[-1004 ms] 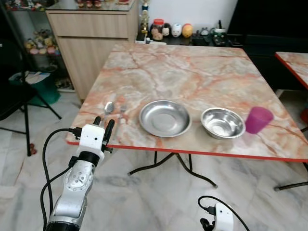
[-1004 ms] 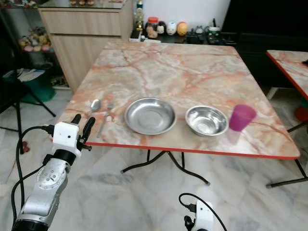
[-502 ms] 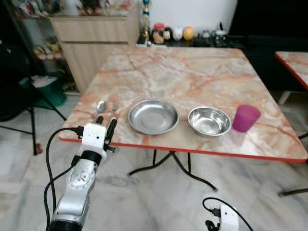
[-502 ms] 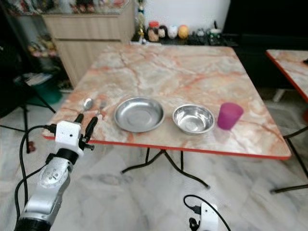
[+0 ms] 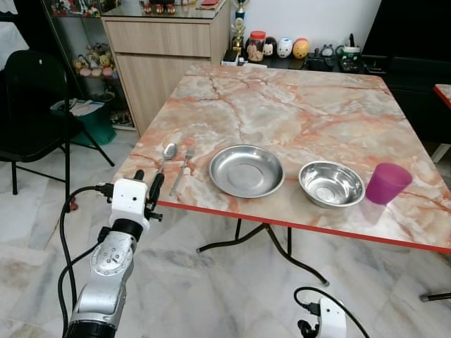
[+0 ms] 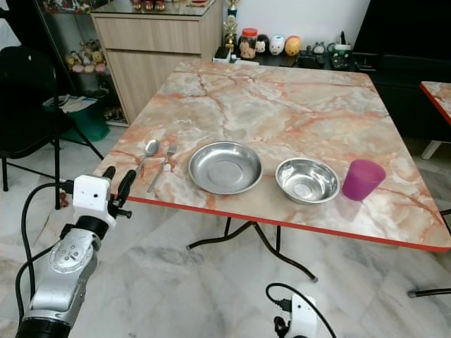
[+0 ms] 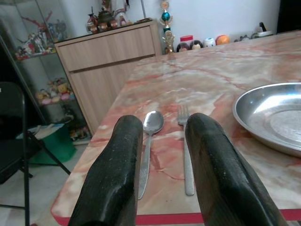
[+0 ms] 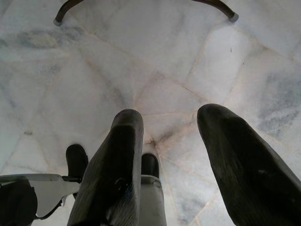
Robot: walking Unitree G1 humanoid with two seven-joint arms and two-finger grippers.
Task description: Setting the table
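Left gripper [image 5: 146, 186] hovers empty, fingers parted, at the table's [image 5: 296, 120] near-left corner, facing spoon [image 5: 168, 153] and fork [image 5: 182, 167].

On the bench [image 5: 296, 120] before me, left to right: spoon [image 5: 167, 155], fork [image 5: 182, 166], plate [image 5: 246, 170], bowl [image 5: 331, 184], cup [image 5: 387, 183]. My left gripper [image 5: 145, 184] hangs just off the near edge, before the spoon.

Light wood cabinet [image 5: 165, 53] w/ figurines behind; black folding chair [image 5: 32, 105] by green bin [image 5: 95, 127]; white marble-tile floor [image 5: 211, 296].
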